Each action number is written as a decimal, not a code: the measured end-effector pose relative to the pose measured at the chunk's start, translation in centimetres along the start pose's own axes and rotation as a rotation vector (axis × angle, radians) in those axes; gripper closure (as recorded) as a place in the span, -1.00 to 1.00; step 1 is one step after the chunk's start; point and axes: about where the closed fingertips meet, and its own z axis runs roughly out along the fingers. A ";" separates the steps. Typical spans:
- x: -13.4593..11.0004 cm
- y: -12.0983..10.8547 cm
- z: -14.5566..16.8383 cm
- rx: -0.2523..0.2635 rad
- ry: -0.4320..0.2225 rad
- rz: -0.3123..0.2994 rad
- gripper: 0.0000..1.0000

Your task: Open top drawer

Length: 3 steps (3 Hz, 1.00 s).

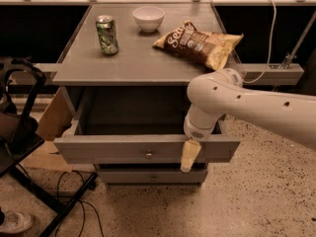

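Note:
The top drawer point(108, 149) is the wide grey drawer under the cabinet top. It stands pulled out toward the camera, and its plain grey inside point(133, 115) shows. A small round metal knob point(148, 154) sits at the centre of its front. My gripper point(190, 154) hangs at the end of the white arm point(256, 105), right of the knob. Its pale tip lies over the drawer's front panel, touching the top edge. A narrower grey drawer point(150, 177) below is closed.
On the grey cabinet top point(138, 63) stand a green can point(106, 35), a white bowl point(148, 19) and a chip bag point(200, 43). A black stand point(19, 127) and cardboard point(52, 117) are at the left. Cables point(74, 201) lie on the speckled floor.

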 end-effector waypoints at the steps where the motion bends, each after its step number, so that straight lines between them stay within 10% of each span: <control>1: 1.3 3.2 0.8 -0.057 0.040 0.010 -0.64; 3: 2.0 5.3 0.3 -0.092 0.064 0.025 0.29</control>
